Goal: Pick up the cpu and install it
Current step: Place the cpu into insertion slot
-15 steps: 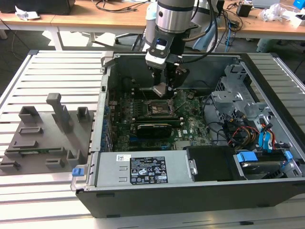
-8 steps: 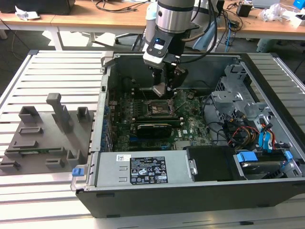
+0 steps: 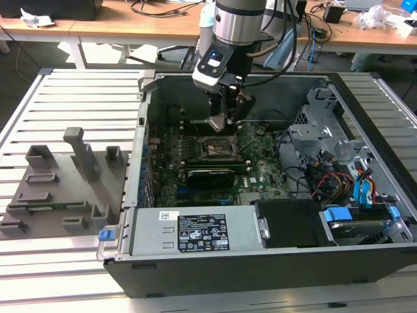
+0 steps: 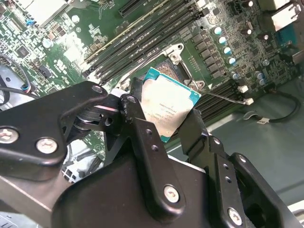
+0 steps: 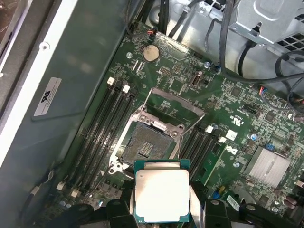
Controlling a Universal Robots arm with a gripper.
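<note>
In the second wrist view, the fingers (image 4: 142, 137) of the gripper (image 4: 164, 114) cover part of the cpu (image 4: 171, 102) that we see clamped between them. In the first wrist view, the cpu hides one edge of the socket (image 5: 142, 142) from us. In the exterior view, the arm (image 3: 240, 19) is cut off at the frame's top edge, and the cpu is small, but we can make it out.
</note>
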